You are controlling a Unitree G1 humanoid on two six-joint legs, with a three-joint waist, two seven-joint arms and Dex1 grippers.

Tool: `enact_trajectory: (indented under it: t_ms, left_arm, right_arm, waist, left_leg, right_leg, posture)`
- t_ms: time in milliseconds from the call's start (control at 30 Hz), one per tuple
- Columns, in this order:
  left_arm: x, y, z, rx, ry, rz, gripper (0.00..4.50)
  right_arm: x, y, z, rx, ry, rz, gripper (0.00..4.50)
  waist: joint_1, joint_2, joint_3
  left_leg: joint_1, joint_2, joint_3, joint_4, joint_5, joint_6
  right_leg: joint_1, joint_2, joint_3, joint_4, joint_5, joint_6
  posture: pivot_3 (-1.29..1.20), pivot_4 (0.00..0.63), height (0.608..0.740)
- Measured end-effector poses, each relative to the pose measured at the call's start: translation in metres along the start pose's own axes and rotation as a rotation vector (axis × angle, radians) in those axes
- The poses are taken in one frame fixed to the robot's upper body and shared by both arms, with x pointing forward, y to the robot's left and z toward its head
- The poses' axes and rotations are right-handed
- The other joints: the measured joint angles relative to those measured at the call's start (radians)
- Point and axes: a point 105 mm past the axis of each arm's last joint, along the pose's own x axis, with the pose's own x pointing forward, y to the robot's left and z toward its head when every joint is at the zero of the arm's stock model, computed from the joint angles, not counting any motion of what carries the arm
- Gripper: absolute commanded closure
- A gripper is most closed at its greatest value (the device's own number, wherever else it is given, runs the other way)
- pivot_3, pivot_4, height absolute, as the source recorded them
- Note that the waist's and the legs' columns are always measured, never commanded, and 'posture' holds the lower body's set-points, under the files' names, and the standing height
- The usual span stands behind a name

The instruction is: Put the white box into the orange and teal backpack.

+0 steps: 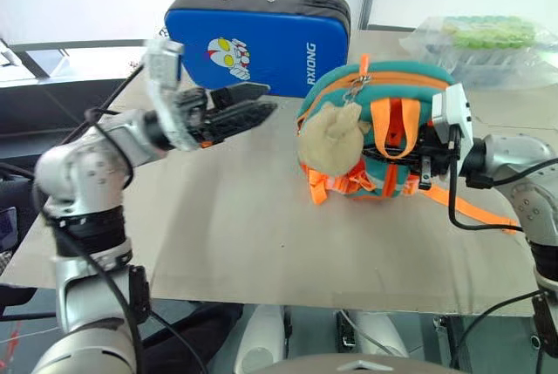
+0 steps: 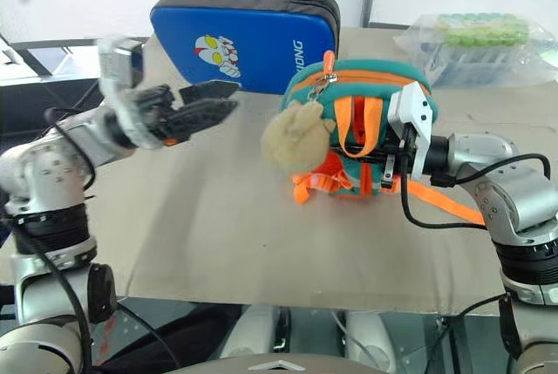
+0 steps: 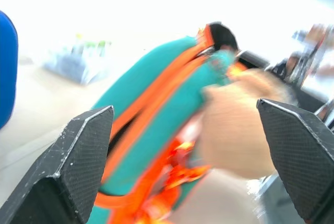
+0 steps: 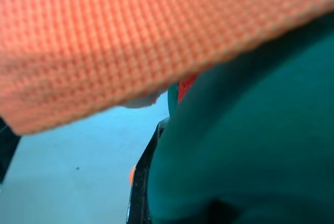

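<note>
While the orange and teal backpack [image 1: 375, 130] stands upright on the bench [image 1: 244, 243], straps facing the camera, the right hand [image 1: 425, 160] is clamped shut on its strap side. To the backpack's left, the left hand [image 1: 248, 104] hangs apart, fingers spread wide and empty, aimed toward its plush toy [image 1: 331, 136].

The orange and teal backpack [image 1: 375, 130] stands upright on the tabletop [image 1: 244, 226], straps facing the camera. Its body is teal with orange trim and orange straps; one strap trails across the tabletop to the right. A beige plush toy [image 1: 330, 135] hangs from its top zipper.
</note>
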Motion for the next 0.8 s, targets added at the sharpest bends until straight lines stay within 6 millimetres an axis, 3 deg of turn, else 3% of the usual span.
enact_trajectory:
  t_ms: [100, 367, 467, 500, 633, 700, 800]
  left_arm:
    - [0.012, -0.011, -0.008, -0.074, -0.026, -0.026, 0.01]
    - [0.062, -0.017, -0.060, -0.238, 0.076, -0.032, 0.01]
    - [0.068, -0.013, -0.061, -0.220, 0.085, -0.021, 1.12]
    - [0.069, -0.012, -0.061, -0.217, 0.087, -0.021, 1.67]
    - [0.065, -0.011, -0.061, -0.201, 0.101, -0.021, 3.04]
    - [0.062, -0.010, -0.060, -0.196, 0.104, -0.025, 3.35]
    - [0.058, -0.010, -0.055, -0.181, 0.093, -0.032, 3.35]
  right_arm:
    - [0.004, -0.002, 0.001, -0.002, 0.000, 0.007, 4.50]
    - [0.010, -0.001, 0.003, -0.011, 0.011, 0.015, 4.50]
    - [0.010, -0.002, 0.002, -0.010, 0.016, 0.000, 4.50]
    - [0.010, -0.002, 0.002, -0.010, 0.017, -0.003, 4.50]
    - [0.010, -0.003, 0.001, -0.012, 0.019, -0.015, 4.50]
    - [0.011, -0.003, 0.000, -0.010, 0.018, -0.027, 4.50]
    - [0.013, -0.007, -0.001, -0.018, 0.013, -0.062, 4.50]
  waist:
    - [0.005, 0.000, 0.000]
    - [0.001, 0.000, 0.000]
    - [-0.007, 0.000, 0.000]
    - [-0.007, 0.000, 0.000]
    - [-0.006, 0.000, 0.000]
    - [-0.006, 0.000, 0.000]
    - [-0.008, 0.000, 0.000]
  left_leg:
    - [0.000, -0.001, -0.001, 0.002, 0.000, 0.000]
    - [0.001, -0.001, -0.003, 0.001, 0.000, 0.000]
    - [0.001, -0.001, -0.003, 0.001, 0.000, 0.000]
    - [0.002, -0.001, -0.003, 0.000, 0.000, 0.000]
    - [0.001, -0.001, -0.003, 0.000, 0.000, 0.000]
    - [0.001, -0.001, -0.003, 0.000, 0.000, 0.000]
    - [0.001, -0.001, -0.003, 0.000, 0.000, 0.000]
  right_leg:
    - [0.002, -0.002, 0.001, 0.000, 0.000, 0.000]
    - [0.002, 0.001, 0.001, 0.001, 0.000, 0.000]
    - [0.002, 0.002, 0.001, 0.001, 0.000, 0.000]
    - [0.002, 0.002, 0.001, 0.001, 0.000, 0.000]
    - [0.002, 0.002, 0.001, 0.001, 0.000, 0.000]
    - [0.002, 0.002, 0.001, 0.001, 0.000, 0.000]
    - [0.002, 0.002, 0.001, 0.001, 0.000, 0.000]
  posture:
    - [0.00, 0.150, 0.740]
    - [0.00, 0.150, 0.740]
    - [0.00, 0.150, 0.740]
    - [0.00, 0.150, 0.740]
    - [0.00, 0.150, 0.740]
    - [0.00, 0.150, 0.740]
    - [0.00, 0.150, 0.740]
